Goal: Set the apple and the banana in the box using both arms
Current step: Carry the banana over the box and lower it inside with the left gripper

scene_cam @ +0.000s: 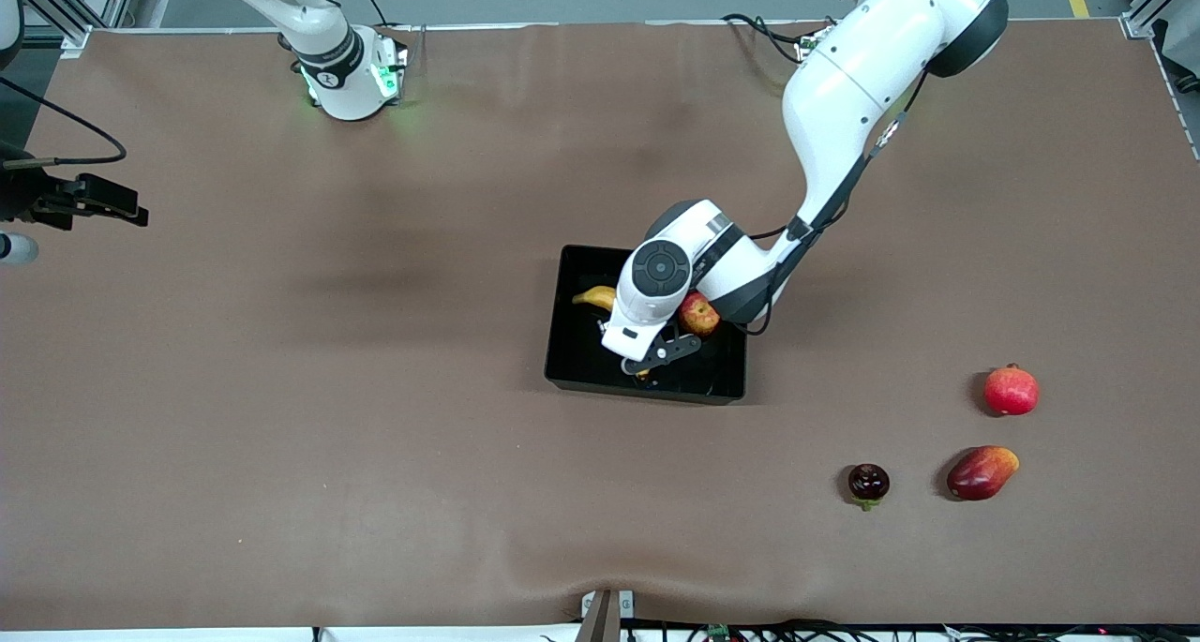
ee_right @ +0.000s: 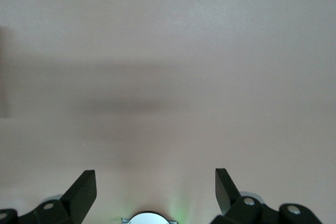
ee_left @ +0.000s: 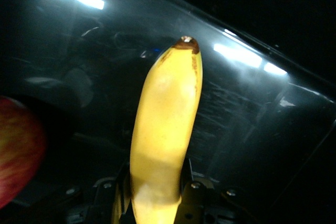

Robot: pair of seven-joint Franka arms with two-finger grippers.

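A brown cloth-like covering spreads over the whole bench [scene_cam: 281,436], lightly wrinkled along the edge nearest the front camera. Three loose fruits lie together toward the left arm's end. The plain red round fruit [scene_cam: 1011,390], with a small crown tip on top, sits farthest from the front camera of the three. Nearer to that camera lies the oblong red-orange mango [scene_cam: 981,472], resting on its side. Beside the mango, toward the middle of the bench, sits a small dark maroon fruit [scene_cam: 868,483] with a greenish stem end. None of the three touches another.
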